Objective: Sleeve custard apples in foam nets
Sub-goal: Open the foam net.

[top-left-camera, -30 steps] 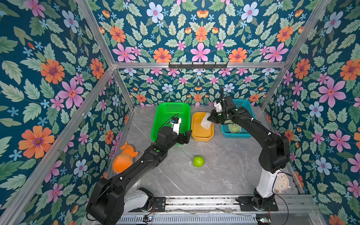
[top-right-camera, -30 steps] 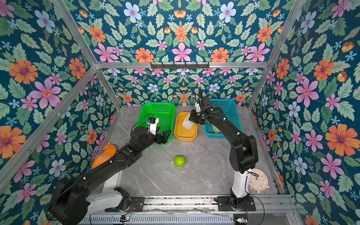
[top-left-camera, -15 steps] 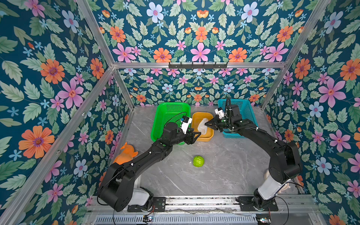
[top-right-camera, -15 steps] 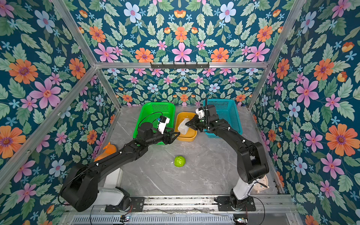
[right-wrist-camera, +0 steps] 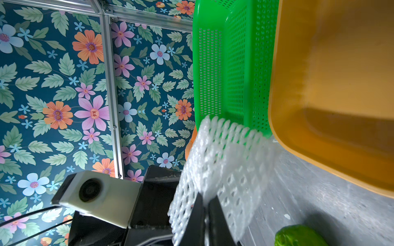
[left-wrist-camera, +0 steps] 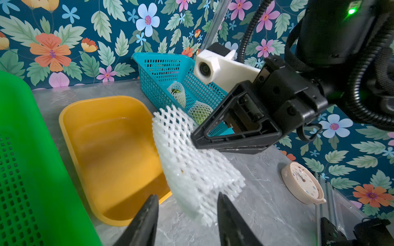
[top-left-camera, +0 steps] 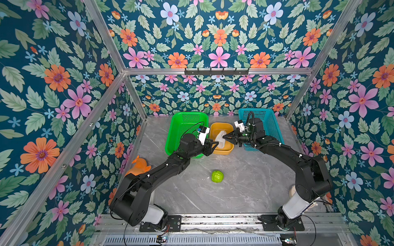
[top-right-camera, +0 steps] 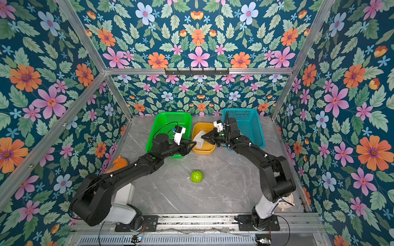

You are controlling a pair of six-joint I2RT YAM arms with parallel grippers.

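Net (top-left-camera: 220, 139): flattened, held above the tub's (top-left-camera: 221, 152) 6 o'clock rim. In both top views its long axis runs about 12 to 6, free end toward 6.
Change: a second ago my left end effector (top-left-camera: 216, 144) was wide at the green basket (top-left-camera: 170, 136). Now it is at the net, with the jaws narrower.
Right end effector (top-left-camera: 225, 138): clenched on the net's 3 o'clock edge.
Left end effector: jaws apart, net corner between the tips; I cannot tell if they touch.
Apple (top-left-camera: 217, 176): bare on the counter (top-left-camera: 245, 191), well apart.
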